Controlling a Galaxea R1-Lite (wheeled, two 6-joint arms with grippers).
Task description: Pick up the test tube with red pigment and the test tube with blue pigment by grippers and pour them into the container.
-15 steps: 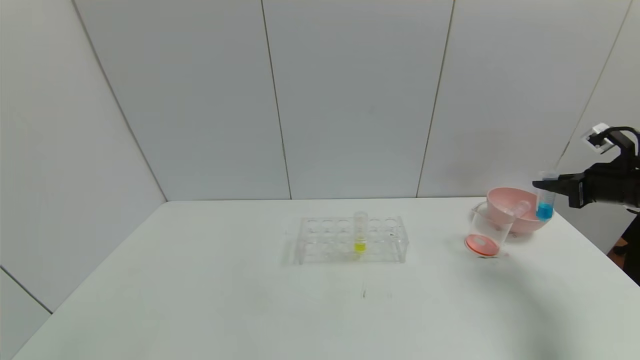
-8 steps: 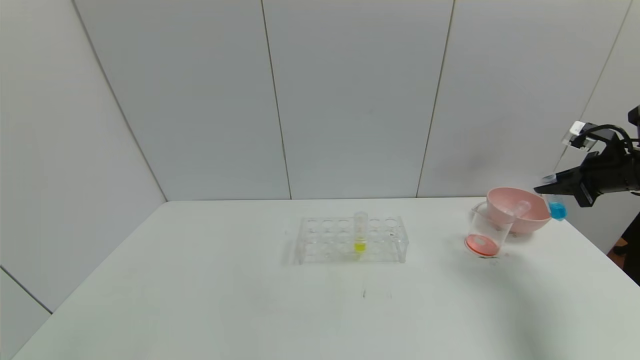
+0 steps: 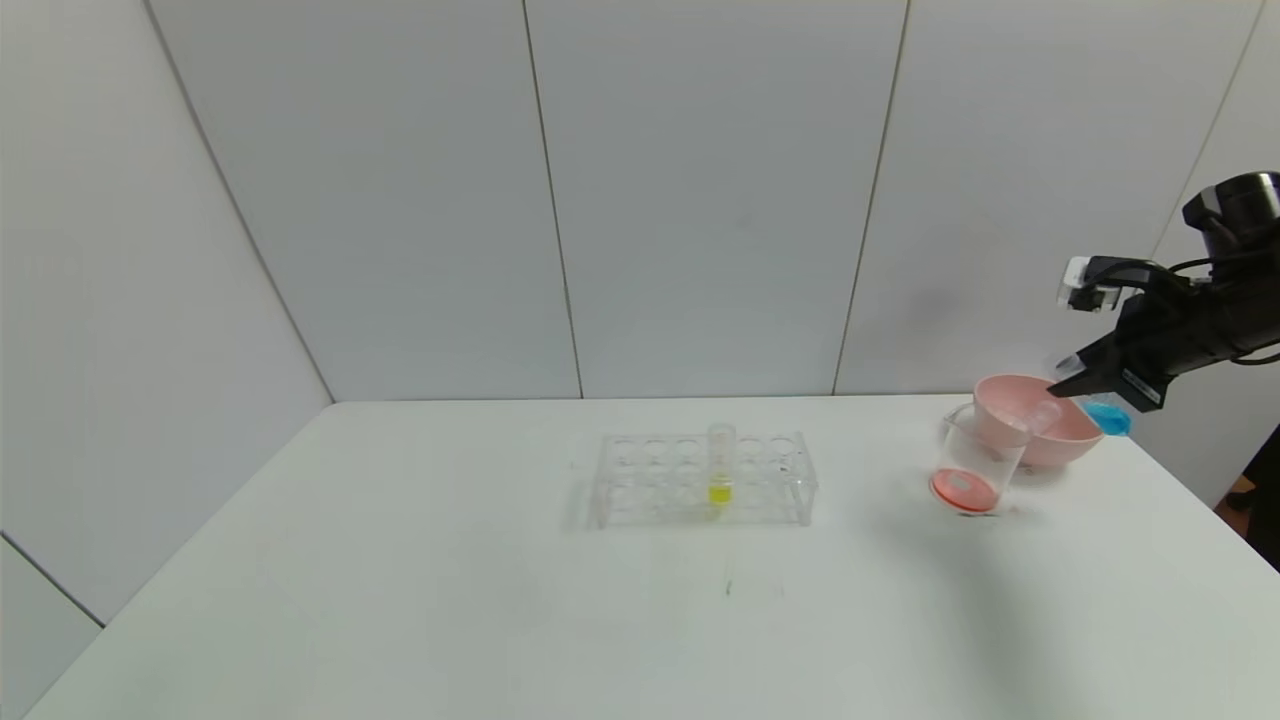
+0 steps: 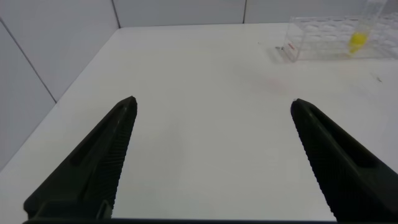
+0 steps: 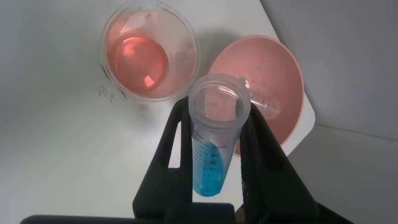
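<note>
Blue-pigment test tube, open-mouthed and tilted, sits clamped in the right hand above the pink bowl.

Black right hand, pointed fingers, white part, dark cables.

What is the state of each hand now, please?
Left hand: open, holding nothing.
Right hand: closed on the test tube with blue pigment.

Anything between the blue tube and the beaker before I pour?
Only the pink bowl lies below the path: the right gripper holds the test tube with blue pigment above its far rim; the container stands beside the bowl.
</note>
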